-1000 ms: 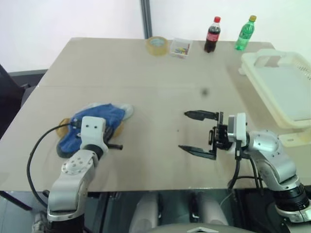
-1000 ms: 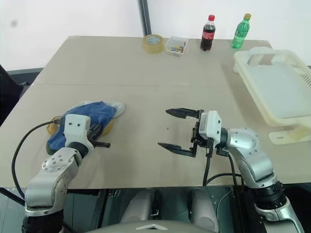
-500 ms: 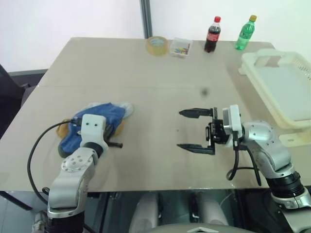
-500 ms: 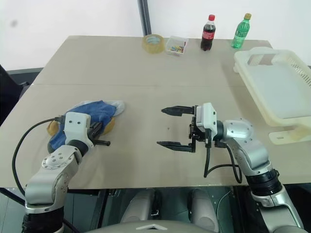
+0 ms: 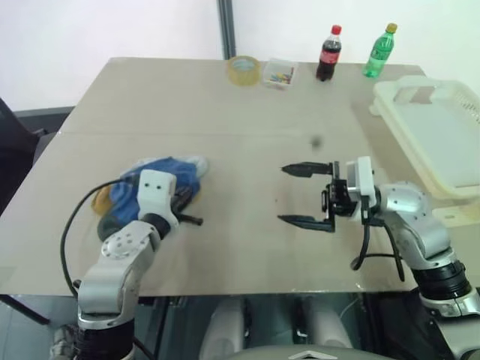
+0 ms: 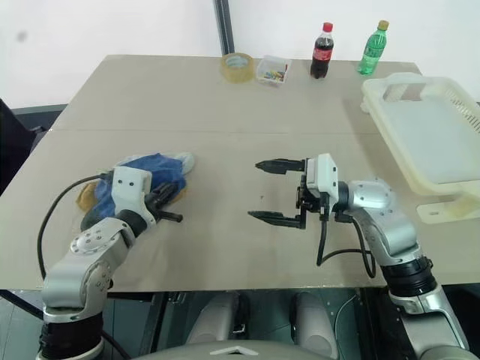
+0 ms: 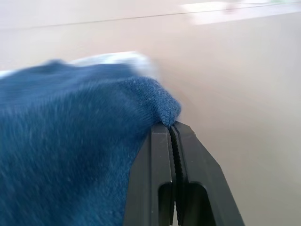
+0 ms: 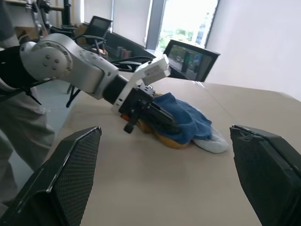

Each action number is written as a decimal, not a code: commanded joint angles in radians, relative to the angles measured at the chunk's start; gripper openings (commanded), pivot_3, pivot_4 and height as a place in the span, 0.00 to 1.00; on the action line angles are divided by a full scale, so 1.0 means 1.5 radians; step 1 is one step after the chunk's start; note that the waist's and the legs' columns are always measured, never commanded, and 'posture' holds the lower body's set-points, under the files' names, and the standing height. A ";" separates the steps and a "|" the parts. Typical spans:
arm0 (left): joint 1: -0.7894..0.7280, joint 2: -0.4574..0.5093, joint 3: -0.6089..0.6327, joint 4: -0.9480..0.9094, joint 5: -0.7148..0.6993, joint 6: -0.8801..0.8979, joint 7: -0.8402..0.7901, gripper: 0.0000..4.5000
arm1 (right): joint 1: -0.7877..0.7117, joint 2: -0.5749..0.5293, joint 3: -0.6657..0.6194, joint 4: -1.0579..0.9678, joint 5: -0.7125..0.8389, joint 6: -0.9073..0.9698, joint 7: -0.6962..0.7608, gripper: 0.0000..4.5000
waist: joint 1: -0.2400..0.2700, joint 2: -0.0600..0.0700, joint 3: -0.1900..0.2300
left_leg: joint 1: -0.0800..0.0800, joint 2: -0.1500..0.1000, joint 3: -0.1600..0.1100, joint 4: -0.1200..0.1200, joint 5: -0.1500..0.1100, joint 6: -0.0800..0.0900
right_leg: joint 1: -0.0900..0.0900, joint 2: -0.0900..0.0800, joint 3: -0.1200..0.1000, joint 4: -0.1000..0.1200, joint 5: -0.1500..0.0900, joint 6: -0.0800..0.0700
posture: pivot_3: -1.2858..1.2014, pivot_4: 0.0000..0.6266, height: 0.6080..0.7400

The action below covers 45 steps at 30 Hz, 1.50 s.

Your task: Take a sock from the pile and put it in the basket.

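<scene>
The pile (image 5: 150, 191) of socks lies at the table's left front, with a blue sock (image 5: 165, 174) on top, a light one (image 5: 199, 164) at its right and mustard and dark ones at its left. My left gripper (image 5: 196, 220) is at the pile's right front edge. The left wrist view shows its fingers (image 7: 186, 174) shut, with a corner of the blue sock (image 7: 160, 101) pinched at the tip. My right gripper (image 5: 282, 193) hovers open over mid-table, pointing left at the pile, nothing in it. The cream basket (image 5: 405, 142) stands at the right edge.
Along the table's far edge stand a tape roll (image 5: 244, 70), a small clear box (image 5: 278, 73), a cola bottle (image 5: 327, 54) and a green bottle (image 5: 378, 51). Bare tabletop (image 5: 240, 127) lies between pile and basket. Office chairs (image 8: 188, 56) stand beyond the table's left side.
My left gripper has shifted right, and the blue sock has bunched and moved right with it. The right gripper stays open in about the same place.
</scene>
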 commanded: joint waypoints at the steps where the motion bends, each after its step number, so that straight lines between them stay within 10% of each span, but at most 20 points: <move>1: -0.019 -0.008 -0.024 -0.041 -0.028 0.008 -0.012 0.01 | 0.018 -0.011 -0.029 -0.043 0.004 -0.001 -0.014 1.00 | 0.000 0.000 0.000 | 0.000 0.000 0.000 0.000 0.000 0.000 | 0.000 0.000 0.000 0.000 0.000 0.000 | 0.52 0.24 1.00; 15: -0.324 -0.177 -0.211 0.231 -0.081 0.081 -0.075 0.01 | 0.088 -0.078 -0.096 -0.073 -0.032 0.081 -0.127 1.00 | -0.002 -0.001 0.001 | 0.000 -0.001 -0.001 0.001 0.000 0.000 | 0.002 0.006 0.000 0.000 0.001 0.002 | 0.52 0.24 1.00; 22: -0.313 -0.107 -0.193 0.214 -0.050 0.018 -0.102 0.66 | 0.109 -0.099 -0.093 -0.085 -0.055 0.098 -0.143 1.00 | -0.004 0.000 0.001 | 0.000 0.000 -0.001 0.001 0.000 0.000 | 0.001 0.008 0.001 0.000 0.001 0.003 | 0.52 0.24 1.00; 37: -0.312 -0.011 -0.218 0.371 0.050 -0.057 -0.146 0.66 | 0.146 -0.105 -0.104 -0.070 -0.091 0.046 -0.138 1.00 | 0.002 0.000 0.001 | 0.000 -0.001 -0.001 0.001 0.000 0.000 | 0.002 0.006 0.000 -0.001 0.000 0.001 | 0.52 0.24 1.00; 45: -0.323 -0.027 -0.110 0.390 -0.010 -0.138 -0.181 0.01 | 0.166 -0.097 -0.107 -0.080 -0.102 0.033 -0.154 1.00 | 0.000 -0.001 0.001 | 0.000 0.000 -0.001 0.001 0.000 0.000 | 0.002 0.006 -0.001 -0.001 0.000 0.001 | 0.52 0.24 1.00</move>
